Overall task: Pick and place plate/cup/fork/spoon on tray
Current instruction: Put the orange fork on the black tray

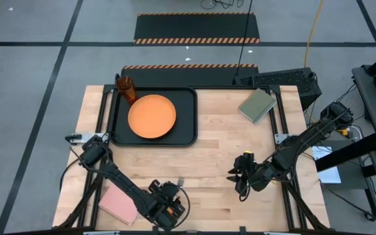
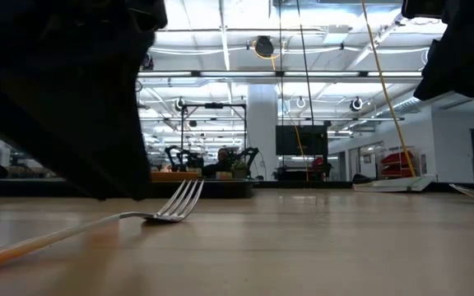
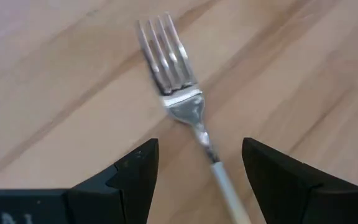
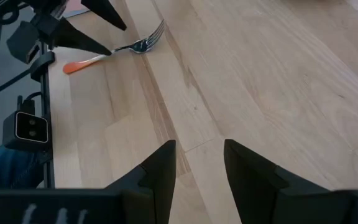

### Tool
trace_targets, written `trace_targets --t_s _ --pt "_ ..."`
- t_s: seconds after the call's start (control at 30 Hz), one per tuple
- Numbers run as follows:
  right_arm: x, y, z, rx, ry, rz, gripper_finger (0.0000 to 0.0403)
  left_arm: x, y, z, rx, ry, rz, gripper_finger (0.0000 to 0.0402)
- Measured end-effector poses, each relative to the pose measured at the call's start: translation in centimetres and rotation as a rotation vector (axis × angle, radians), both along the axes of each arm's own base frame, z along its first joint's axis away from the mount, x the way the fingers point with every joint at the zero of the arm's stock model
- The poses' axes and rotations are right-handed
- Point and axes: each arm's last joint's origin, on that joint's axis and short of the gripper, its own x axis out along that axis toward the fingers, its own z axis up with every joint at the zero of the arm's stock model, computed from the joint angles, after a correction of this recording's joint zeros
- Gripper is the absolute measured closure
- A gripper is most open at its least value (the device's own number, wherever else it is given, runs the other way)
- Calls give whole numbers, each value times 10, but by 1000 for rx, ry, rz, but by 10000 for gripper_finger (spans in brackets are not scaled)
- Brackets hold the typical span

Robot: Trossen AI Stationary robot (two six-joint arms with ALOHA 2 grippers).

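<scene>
**Fork pickup pending, plate and cup already on tray**

Landmark: black tray [image 1: 117, 117], rectangular, rounded corners, raised rim, at far left of wooden surface [image 1: 220, 150]. Orange plate [image 1: 152, 116] lying flat in tray, round, shallow rim, matte look. Translucent orange cup [image 1: 126, 89] upright in tray's far left corner, beside plate. Two of four items done by the look of it.

Fork [image 3: 178, 87] not yet placed: flat on surface, well toward the near edge from tray, silver tines, shiny neck, slim orange handle. Left end effector [image 3: 199, 168] low over fork, fingers parted and straddling the neck, nothing gripped yet. Next likely: close on handle, lift, carry to tray.

Spoon not clearly seen anywhere; thin sliver at edge of low view, cannot tell. Still left, judging from tray contents.

Right end effector [image 4: 199, 163] out to the right of tray, nearer the front edge, fingers apart, empty, over bare wood, waiting.

Extras: pink pad [image 1: 117, 203] near front left corner, olive-green pad [image 1: 258, 105] right of tray, both flat rectangles. Surface light wood planks, visible grain
</scene>
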Motion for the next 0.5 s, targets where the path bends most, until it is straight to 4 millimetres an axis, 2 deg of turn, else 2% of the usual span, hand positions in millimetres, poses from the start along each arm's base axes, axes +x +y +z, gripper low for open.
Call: trace_targets --t_s 0.13,0.33,0.5 --pt "0 0 0 -2 0 1 273 4 2 -14 -6 43 1 167" --pt "0 0 0 -1 0 1 273 8 4 -20 -2 65 -15 170" --pt "0 0 0 2 -4 1 273 10 5 -21 17 66 -39 222"
